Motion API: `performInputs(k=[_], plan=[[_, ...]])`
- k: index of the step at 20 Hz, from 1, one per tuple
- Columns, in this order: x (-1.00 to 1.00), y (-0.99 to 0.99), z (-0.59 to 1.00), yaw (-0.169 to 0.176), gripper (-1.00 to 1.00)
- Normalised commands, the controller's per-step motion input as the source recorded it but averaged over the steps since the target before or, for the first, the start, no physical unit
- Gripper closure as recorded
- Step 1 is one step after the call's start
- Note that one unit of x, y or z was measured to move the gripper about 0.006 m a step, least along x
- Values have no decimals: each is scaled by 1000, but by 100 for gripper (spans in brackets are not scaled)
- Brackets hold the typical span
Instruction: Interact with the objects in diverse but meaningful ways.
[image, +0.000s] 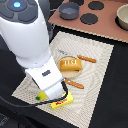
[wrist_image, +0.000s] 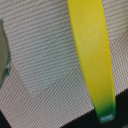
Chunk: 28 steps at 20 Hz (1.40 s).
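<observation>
My gripper (image: 49, 95) is low over the near left part of the beige mat (image: 95, 95), with its fingers hidden under the white hand. Right beneath it lies the yellow banana (wrist_image: 90, 55); its green tip (image: 39, 97) pokes out on the exterior view's left. The banana runs down the right part of the wrist view, and no finger shows clearly there. A yellow red-labelled box (image: 62, 102) lies beside the gripper. The orange-yellow bread loaf (image: 70, 65) sits mid-mat. A grey-blue pot (image: 69, 9) stands at the back. No tomato is visible.
Two orange sausage-like pieces (image: 86, 58) (image: 74, 83) lie on the mat near the loaf. A brown toy stove (image: 92, 20) with black burners is at the back, with a pale bowl (image: 122, 17) to its right. The arm's body blocks the exterior view's left.
</observation>
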Motion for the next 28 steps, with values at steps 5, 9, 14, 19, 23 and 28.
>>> performInputs(k=[5, 9, 14, 19, 23, 28], plan=[[0, -2, -74, 80, -100], [0, -25, -116, 71, -100], [0, -35, -131, 69, 100], [0, -49, -155, 69, 100], [0, -94, -186, 70, 100], [-6, -104, -133, 70, 100]])
